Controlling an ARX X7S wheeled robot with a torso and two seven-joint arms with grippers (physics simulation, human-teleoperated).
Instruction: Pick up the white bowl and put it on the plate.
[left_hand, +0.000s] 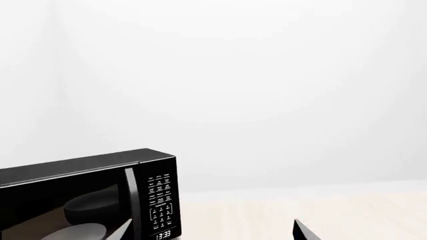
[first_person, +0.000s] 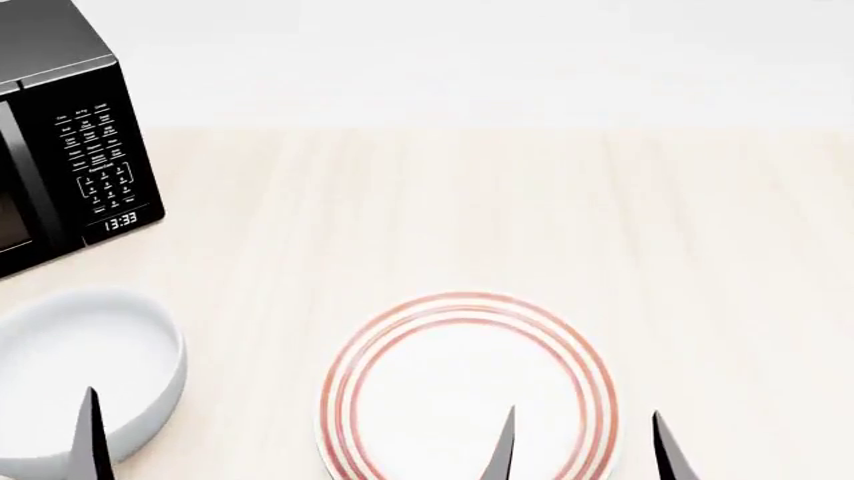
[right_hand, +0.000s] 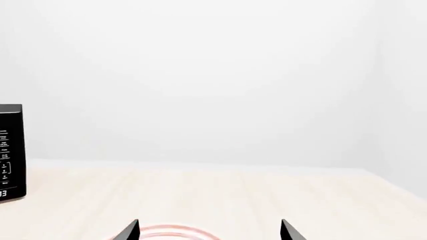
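The white bowl (first_person: 83, 365) sits on the table at the near left of the head view, upright and empty. To its right lies the plate (first_person: 467, 385), flat, with red rings round its rim. One fingertip (first_person: 91, 440) of my left gripper (left_hand: 213, 234) shows over the bowl's near side; the jaws stand wide apart with nothing between them. My right gripper (first_person: 583, 452) is open over the plate's near right edge, also holding nothing. The right wrist view shows only the plate's far rim (right_hand: 175, 231) between the fingertips. No bowl appears in either wrist view.
A black microwave (first_person: 60, 150) stands at the back left of the light wooden table (first_person: 534, 210), its clock reading 13:33. Through its door (left_hand: 67, 210) a pale dish shows. A plain white wall lies behind the table.
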